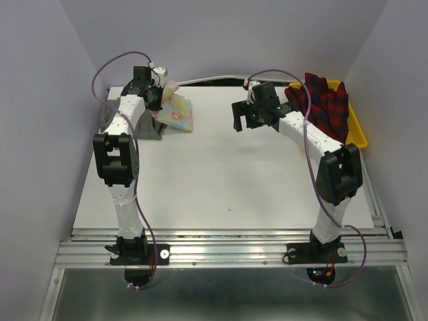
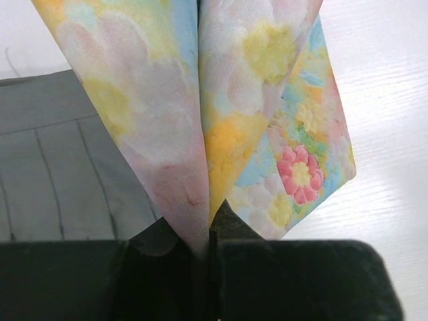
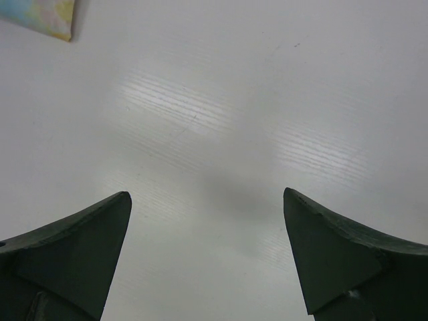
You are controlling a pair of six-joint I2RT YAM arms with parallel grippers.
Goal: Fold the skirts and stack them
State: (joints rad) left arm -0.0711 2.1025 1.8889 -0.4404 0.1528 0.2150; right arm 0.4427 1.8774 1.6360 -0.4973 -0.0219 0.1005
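My left gripper [image 1: 158,95] [image 2: 208,229] is shut on a fold of the pastel floral skirt [image 1: 178,114] [image 2: 254,80], which hangs from it at the table's back left. The grey pleated skirt [image 1: 148,124] [image 2: 60,174] lies flat on the table under and left of the floral one. The red-and-dark plaid skirt [image 1: 325,101] is heaped in the yellow tray [image 1: 359,136] at the back right. My right gripper [image 1: 239,122] [image 3: 206,194] stands open over bare white table, with nothing between its fingers. A corner of the floral skirt [image 3: 40,15] shows at the upper left of the right wrist view.
The white table [image 1: 227,180] stretches from the skirts to the arm bases. Grey walls close in on the left, back and right. A metal rail [image 1: 227,251] runs along the near edge.
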